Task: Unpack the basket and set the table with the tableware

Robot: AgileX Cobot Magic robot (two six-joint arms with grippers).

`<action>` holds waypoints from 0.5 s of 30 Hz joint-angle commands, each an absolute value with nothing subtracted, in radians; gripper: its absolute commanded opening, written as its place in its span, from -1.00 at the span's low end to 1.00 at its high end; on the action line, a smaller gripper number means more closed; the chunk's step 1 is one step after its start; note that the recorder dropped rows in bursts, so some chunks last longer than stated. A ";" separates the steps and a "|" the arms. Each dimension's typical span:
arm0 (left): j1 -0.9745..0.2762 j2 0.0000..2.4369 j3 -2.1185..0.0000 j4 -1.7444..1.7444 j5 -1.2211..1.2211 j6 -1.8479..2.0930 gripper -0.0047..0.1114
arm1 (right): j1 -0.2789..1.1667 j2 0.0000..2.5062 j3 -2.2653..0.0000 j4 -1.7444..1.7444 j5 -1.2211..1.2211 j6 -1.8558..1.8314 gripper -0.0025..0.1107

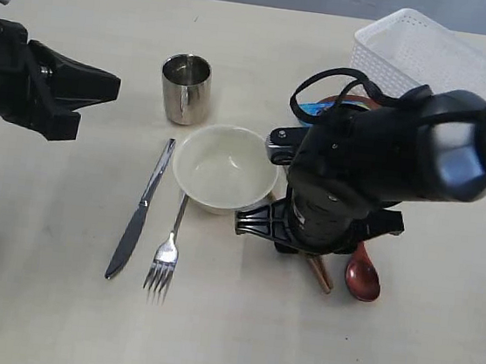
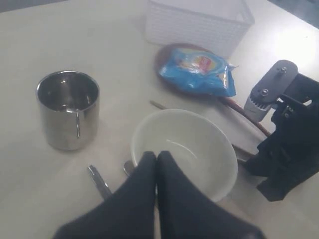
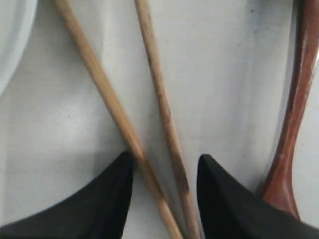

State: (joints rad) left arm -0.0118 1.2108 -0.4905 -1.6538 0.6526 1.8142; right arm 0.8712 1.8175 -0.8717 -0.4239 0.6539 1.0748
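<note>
The white basket (image 1: 433, 56) stands at the far right of the table (image 1: 36, 299). A steel cup (image 1: 185, 88), a cream bowl (image 1: 225, 168), a knife (image 1: 140, 210) and a fork (image 1: 164, 259) lie mid-table. The reddish-brown spoon (image 1: 362, 276) lies to the right of the chopsticks (image 1: 321, 275). My right gripper (image 3: 164, 162) is open and low over the table. Both chopsticks (image 3: 159, 99) lie between its fingertips (image 3: 119, 194), and the spoon's handle (image 3: 298, 99) runs beside them. My left gripper (image 2: 156, 155) is shut and empty, hovering left of the cup. A brown plate (image 2: 164, 54) peeks out under a blue bag.
A blue snack bag (image 2: 198, 69) lies on the plate in front of the basket (image 2: 199, 22). My right arm (image 1: 377, 162) covers the bag, the plate and most of the chopsticks in the exterior view. The bowl's rim (image 3: 12, 40) is close to the chopsticks.
</note>
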 commanded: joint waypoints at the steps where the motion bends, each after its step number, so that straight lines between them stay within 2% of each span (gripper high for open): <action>1: -0.009 1.211 -0.485 -1.653 0.655 1.819 -0.92 | 0.890 1.797 -0.872 -0.423 0.630 1.044 -0.24; 6: -0.009 1.211 -0.485 -1.653 0.655 1.819 -0.92 | 0.915 1.791 -0.872 -0.423 0.516 0.981 -0.24; 15: -0.009 1.211 -0.485 -1.653 0.657 1.819 -0.92 | 0.915 1.793 -0.872 -0.490 0.556 0.976 -0.24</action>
State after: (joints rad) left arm -0.0118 1.2108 -0.4905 -1.6538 0.6526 1.8142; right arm 0.9151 1.7981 -0.8717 -0.4501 0.5437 0.9905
